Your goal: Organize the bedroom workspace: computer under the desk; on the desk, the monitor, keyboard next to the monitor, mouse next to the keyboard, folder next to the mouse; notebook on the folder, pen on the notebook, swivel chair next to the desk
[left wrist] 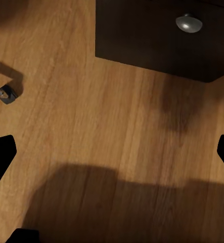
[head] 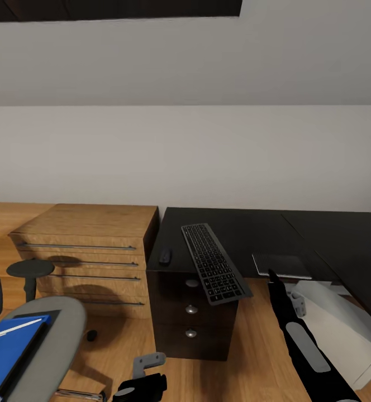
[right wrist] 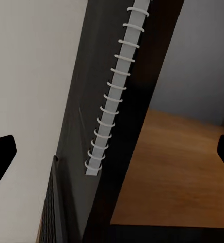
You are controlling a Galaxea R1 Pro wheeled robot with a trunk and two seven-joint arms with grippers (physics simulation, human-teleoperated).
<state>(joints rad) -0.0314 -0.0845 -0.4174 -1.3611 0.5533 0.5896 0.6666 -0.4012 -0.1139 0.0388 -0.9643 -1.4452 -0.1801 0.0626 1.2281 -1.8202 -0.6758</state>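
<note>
Head view: one keyboard (head: 214, 262), one mouse (head: 165, 256), one notebook (head: 281, 265); both grippers spread wide.

Head view high above desk (head: 236, 223)

No readable text anywhere, tbh. Keyboard (head: 214, 261) on desk (head: 319, 234): key legends just pale specks, too small to read. Notebook (head: 281, 265) just right of keyboard: plain dark cover, no title. Mouse (head: 165, 255) left of keyboard: no logo visible. Blue folder (head: 9, 349) on swivel chair (head: 54, 340), well left of keyboard: no label. Drawer fronts under keyboard: bare knobs, no markings.
</note>
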